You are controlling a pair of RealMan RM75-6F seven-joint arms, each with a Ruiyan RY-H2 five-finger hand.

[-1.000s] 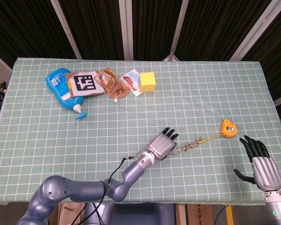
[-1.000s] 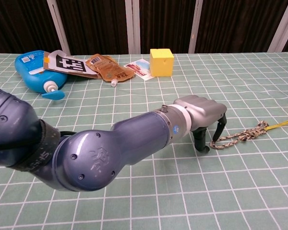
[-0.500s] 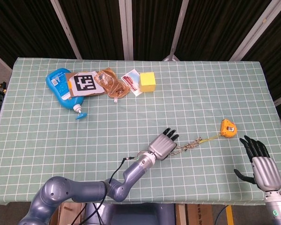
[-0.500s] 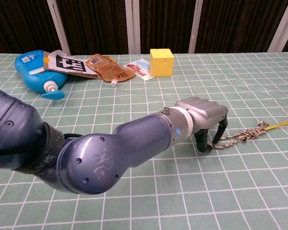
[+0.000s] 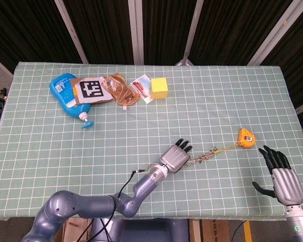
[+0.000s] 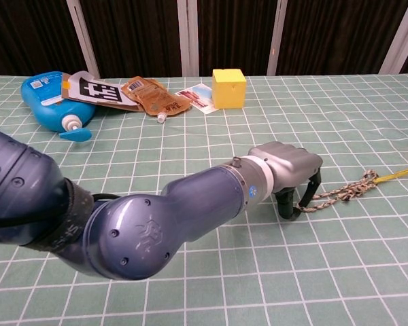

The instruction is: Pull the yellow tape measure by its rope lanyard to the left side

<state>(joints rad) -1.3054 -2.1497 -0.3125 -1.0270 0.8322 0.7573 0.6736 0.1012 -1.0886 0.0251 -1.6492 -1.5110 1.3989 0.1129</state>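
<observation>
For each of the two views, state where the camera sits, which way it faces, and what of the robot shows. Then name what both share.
Head view: high above the near edge, looking down on the green checked tablecloth; both hands show, the left hand and the right hand.
Chest view: low, looking across; the left arm fills it.
Shared: the left hand, the braided rope lanyard, the yellow cube.

The desk (image 5: 50, 166) wears matt green checked cloth. The left hand (image 6: 285, 165) looks like smooth grey metal, its arm (image 6: 143, 231) glossy blue. The rope lanyard (image 6: 340, 193) is rough braided cord.
</observation>
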